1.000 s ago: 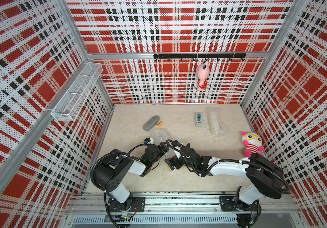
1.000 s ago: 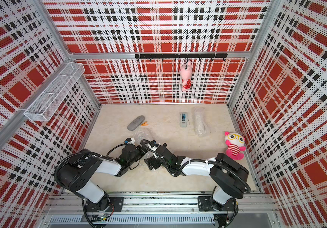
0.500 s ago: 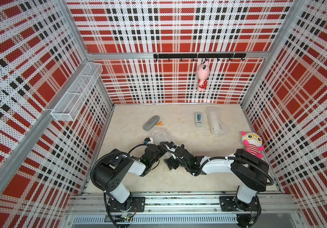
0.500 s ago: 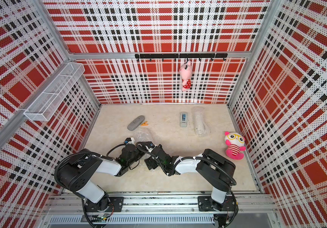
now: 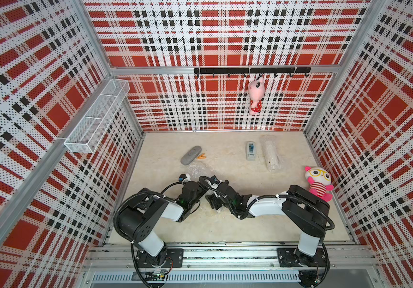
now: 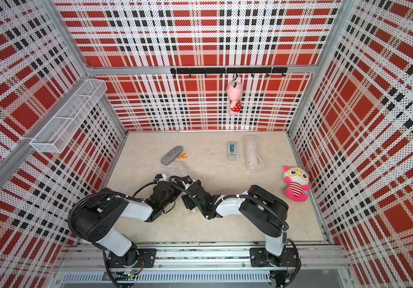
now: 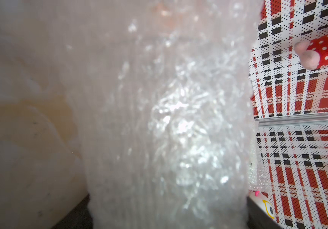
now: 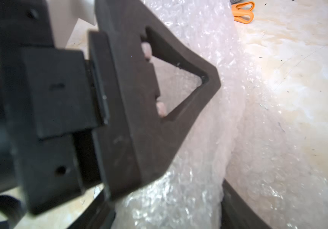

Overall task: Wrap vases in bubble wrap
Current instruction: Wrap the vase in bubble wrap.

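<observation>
At the far right, one wrapped vase [image 5: 271, 153] lies, looking finished. Near centre, my left gripper [image 7: 167, 216] clamps the second bubble wrap bundle [image 5: 198, 171]; my right gripper [image 8: 167, 210] straddles it, grip unclear. Its vase is hidden; sealing remains, I judge.

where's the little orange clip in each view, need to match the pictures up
Top view: orange clip lies at the end of the grey case, toward the back left.
Top view: same spot, beside the grey case.
Left wrist: a faint orange blur through the bubble wrap, top middle.
Right wrist: in view, just past the bubble-wrapped bundle.
Shared landmark: the bubble-wrapped bundle between the arms, seen in all four.
</observation>
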### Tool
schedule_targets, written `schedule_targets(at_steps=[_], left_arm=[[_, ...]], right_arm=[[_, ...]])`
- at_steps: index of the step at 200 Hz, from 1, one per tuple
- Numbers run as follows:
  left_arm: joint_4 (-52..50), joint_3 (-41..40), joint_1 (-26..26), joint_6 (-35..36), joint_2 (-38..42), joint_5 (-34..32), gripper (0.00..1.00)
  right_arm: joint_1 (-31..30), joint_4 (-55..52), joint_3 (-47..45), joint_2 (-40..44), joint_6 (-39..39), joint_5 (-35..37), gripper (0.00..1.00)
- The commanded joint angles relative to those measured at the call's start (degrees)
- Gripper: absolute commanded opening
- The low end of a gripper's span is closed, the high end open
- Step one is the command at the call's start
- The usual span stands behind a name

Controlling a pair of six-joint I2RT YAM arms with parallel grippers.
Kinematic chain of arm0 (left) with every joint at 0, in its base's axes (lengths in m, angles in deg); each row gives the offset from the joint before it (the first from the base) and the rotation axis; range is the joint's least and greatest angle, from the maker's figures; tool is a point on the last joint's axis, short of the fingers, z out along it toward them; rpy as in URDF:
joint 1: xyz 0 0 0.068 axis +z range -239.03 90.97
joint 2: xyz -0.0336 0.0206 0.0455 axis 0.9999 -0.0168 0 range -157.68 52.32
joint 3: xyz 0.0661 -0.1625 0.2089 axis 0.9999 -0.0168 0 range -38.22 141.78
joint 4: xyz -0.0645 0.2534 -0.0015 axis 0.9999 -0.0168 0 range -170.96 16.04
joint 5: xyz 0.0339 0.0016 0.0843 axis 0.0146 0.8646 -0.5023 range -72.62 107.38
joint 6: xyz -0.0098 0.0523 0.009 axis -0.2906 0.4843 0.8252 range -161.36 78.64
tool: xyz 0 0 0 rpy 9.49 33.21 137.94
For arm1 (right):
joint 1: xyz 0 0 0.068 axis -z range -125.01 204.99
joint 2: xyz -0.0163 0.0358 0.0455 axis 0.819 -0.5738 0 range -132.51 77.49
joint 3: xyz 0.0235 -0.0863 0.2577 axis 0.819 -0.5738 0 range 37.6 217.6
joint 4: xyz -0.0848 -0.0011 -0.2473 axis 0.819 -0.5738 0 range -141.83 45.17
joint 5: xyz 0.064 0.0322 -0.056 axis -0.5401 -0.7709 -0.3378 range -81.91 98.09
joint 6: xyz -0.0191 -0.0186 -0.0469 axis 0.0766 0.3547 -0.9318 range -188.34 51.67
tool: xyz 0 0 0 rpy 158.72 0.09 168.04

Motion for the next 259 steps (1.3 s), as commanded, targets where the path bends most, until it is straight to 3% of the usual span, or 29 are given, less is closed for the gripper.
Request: schedule_targets(at_steps=[1,32,53,89,116,158,171,202,223,253,259], left_arm=[[-11.70,-1.92,0.76,4.50,-1.03,1.52,0.67],[-11.71,-0.91,1.73,5.80,0.97,4.28,0.94],[-11.79,0.37,2.39,7.87,1.40,7.18,1.00],[-9.09,-0.64,3.11,7.77,2.02,8.62,1.00],[-4.80,-1.33,3.28,7.15,0.68,11.71,0.98],[1.14,-2.47,2.93,5.05,-2.77,13.98,0.95],[2.71,-2.47,2.58,4.50,-4.02,14.56,0.92],[3.73,-1.74,1.75,4.14,-6.09,14.46,0.84],[3.70,-2.11,1.51,4.23,-6.29,13.20,0.76],[0.66,-2.41,2.28,6.29,-6.23,11.85,0.64],[-0.17,-2.32,2.35,6.87,-6.32,11.63,0.62]], right_arm=[[0.11,1.16,-1.21,-0.90,-1.89,-4.68,0.54],[2.65,3.42,-3.62,0.16,0.58,-9.50,0.49],[6.02,6.70,-5.23,0.20,3.34,-18.41,0.48],[11.49,13.01,-7.35,-1.95,12.33,-35.76,0.46],[12.82,20.18,-9.18,-3.61,21.06,-40.73,0.47],[15.81,47.26,-14.63,-11.11,42.85,-48.17,0.45],[16.13,51.94,-14.91,-13.64,46.39,-48.77,0.43],[16.04,46.96,-15.06,-13.00,43.18,-46.36,0.43],[15.98,35.14,-14.47,-8.19,35.65,-42.60,0.48],[15.61,9.53,-11.35,1.51,19.80,-29.66,0.83],[15.60,5.27,-10.92,3.44,17.05,-26.24,0.94]])
